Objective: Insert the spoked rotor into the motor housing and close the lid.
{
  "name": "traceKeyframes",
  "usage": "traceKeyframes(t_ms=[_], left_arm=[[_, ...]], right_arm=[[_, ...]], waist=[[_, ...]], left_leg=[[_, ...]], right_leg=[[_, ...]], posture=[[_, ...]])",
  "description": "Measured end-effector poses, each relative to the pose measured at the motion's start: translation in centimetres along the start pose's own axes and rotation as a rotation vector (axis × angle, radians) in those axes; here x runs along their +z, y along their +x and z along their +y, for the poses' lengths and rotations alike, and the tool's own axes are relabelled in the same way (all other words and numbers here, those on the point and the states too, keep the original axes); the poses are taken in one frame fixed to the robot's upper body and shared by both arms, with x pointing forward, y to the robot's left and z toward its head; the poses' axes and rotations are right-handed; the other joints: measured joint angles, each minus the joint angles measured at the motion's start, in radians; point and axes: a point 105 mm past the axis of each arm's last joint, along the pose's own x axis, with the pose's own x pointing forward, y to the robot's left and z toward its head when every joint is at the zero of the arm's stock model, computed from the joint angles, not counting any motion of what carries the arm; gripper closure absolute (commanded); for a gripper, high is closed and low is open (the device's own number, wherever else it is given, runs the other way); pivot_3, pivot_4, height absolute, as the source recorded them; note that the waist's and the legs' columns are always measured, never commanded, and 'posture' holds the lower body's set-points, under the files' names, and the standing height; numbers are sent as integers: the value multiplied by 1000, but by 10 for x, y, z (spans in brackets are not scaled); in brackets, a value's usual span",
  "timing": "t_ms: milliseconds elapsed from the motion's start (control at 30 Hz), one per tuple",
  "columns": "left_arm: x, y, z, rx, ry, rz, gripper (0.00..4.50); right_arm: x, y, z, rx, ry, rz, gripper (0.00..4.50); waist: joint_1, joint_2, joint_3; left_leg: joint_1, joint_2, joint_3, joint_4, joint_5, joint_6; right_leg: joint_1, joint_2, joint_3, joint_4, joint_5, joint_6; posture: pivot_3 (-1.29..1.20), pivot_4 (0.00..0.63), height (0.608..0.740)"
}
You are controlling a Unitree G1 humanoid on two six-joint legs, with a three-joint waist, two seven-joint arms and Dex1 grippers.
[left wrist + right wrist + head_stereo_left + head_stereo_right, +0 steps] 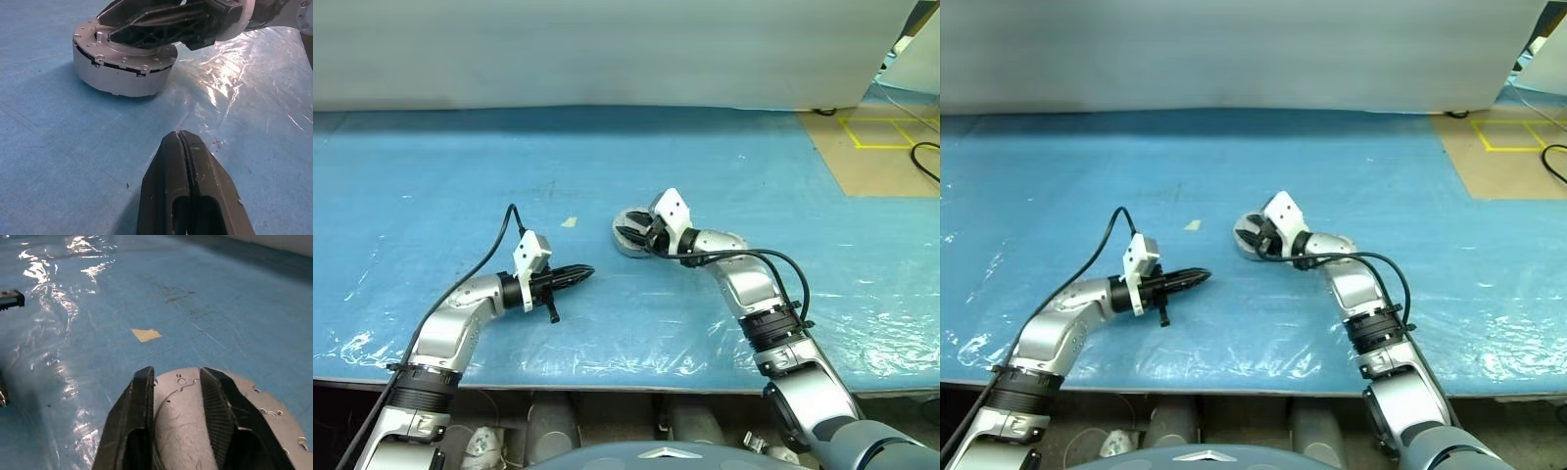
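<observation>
I see my right gripper [636,234] over the motor housing [122,73], its 2 fingers [137,416] slightly apart on the top face. My left gripper [578,275] sits near the housing, fingers pressed together, pointing toward it.

Work table [431,166] covered by a blue sheet, with a wrinkled, glossy clear film over its near part and right side. Motor housing [122,73], a round silvery-grey puck with its lid on, rests directly on the sheet slightly right of centre. A small tan scrap of tape [569,222] lies flat on the sheet just left of the housing. Faint dark scuff marks [176,296] show on the sheet beyond the tape, toward the far edge.
</observation>
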Motion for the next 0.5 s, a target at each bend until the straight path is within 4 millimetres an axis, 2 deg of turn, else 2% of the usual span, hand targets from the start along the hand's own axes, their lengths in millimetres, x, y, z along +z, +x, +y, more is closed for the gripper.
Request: traceKeyframes(t_ms=[133, 167, 233, 433, 500], left_arm=[[-1, 0, 0, 1, -1, 4, 4500], [-1, 0, 0, 1, -1, 4, 4500], [-1, 1, 0, 1, -2, 4, 4500], [-2, 1, 0, 1, -1, 5, 4500], [-2, 1, 0, 2, -3, 7, 4500]], right_arm=[[0, -3, -15, -65, -58, 31, 3017], [-1, -4, -16, -71, -70, 35, 2590], [-1, -5, -17, -74, -89, 39, 2081], [-4, -3, -12, -45, -100, 58, 51], [-10, -4, -6, -20, -65, 68, 51]], waist=[[0, 0, 0], [0, 0, 0], [0, 0, 0], [0, 0, 0], [0, 0, 0]], left_leg=[[0, 0, 0, 0, 0, 0], [0, 0, 0, 0, 0, 0], [0, 0, 0, 0, 0, 0], [1, 0, 0, 0, 0, 0], [1, 0, 0, 1, 0, 0]], right_leg=[[0, 0, 0, 0, 0, 0], [0, 0, 0, 0, 0, 0], [0, 0, 0, 0, 0, 0], [1, 0, 0, 1, 0, 0], [1, 0, 0, 1, 0, 0]], posture=[[0, 150, 740], [0, 150, 740], [0, 150, 740], [0, 150, 740], [0, 150, 740]])
